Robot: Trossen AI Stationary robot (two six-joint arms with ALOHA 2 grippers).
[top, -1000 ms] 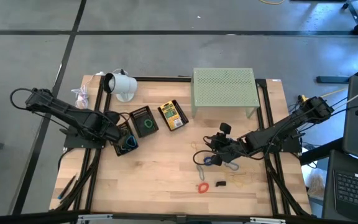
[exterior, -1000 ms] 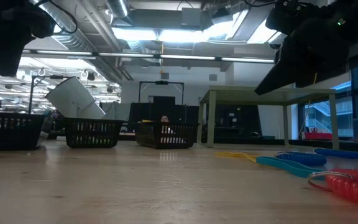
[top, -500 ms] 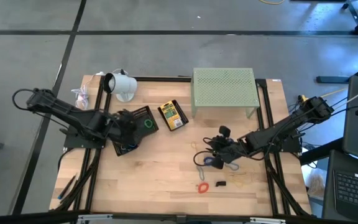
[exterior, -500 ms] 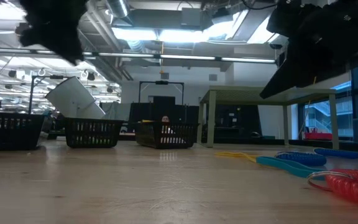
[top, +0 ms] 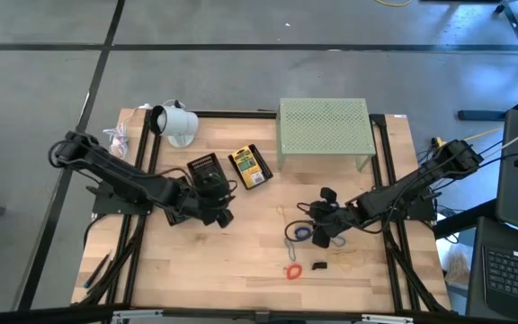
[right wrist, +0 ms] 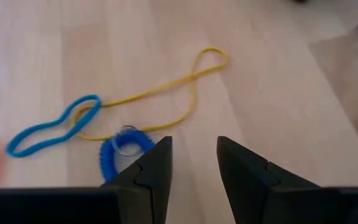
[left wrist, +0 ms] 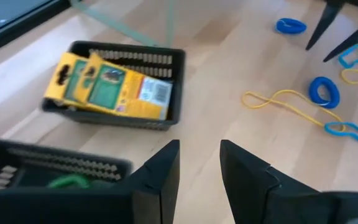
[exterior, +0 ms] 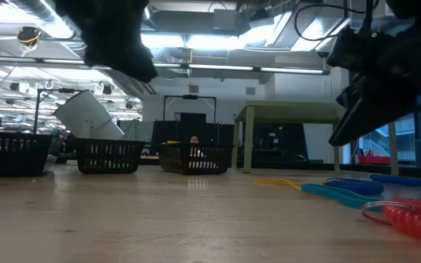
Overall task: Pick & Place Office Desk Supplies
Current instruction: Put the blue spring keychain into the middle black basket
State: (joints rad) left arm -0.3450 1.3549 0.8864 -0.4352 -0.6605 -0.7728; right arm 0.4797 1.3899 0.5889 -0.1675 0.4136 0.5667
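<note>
Our right claw (right wrist: pixel 191 163) hangs with its two fingers spread a little and nothing between them, just above the loose bands in front of the green stand (top: pixel 323 126). Right under it sits the blue coil band (right wrist: pixel 124 148), touching the long yellow band (right wrist: pixel 160 92) that loops off toward the stand, and a flat blue band (right wrist: pixel 51 125) crosses that yellow one on the far side of the coil.

We reckon all of these are light, floppy and a bit grabby on the wood, so a pinch on a single strand will just drag its neighbours along. The coil looks like the best bet: it stands thicker, so closing across its body should hold. The yellow one is thin and lies flat, harder to get under.

A red coil (top: pixel 292 271) and a small black clip (top: pixel 319 266) lie farther from the stand, near the table's front edge.

Our left claw (left wrist: pixel 199 163) is also a bit apart and empty, short of the basket with the yellow packets (left wrist: pixel 110 84), which sits just beside the stand.
</note>
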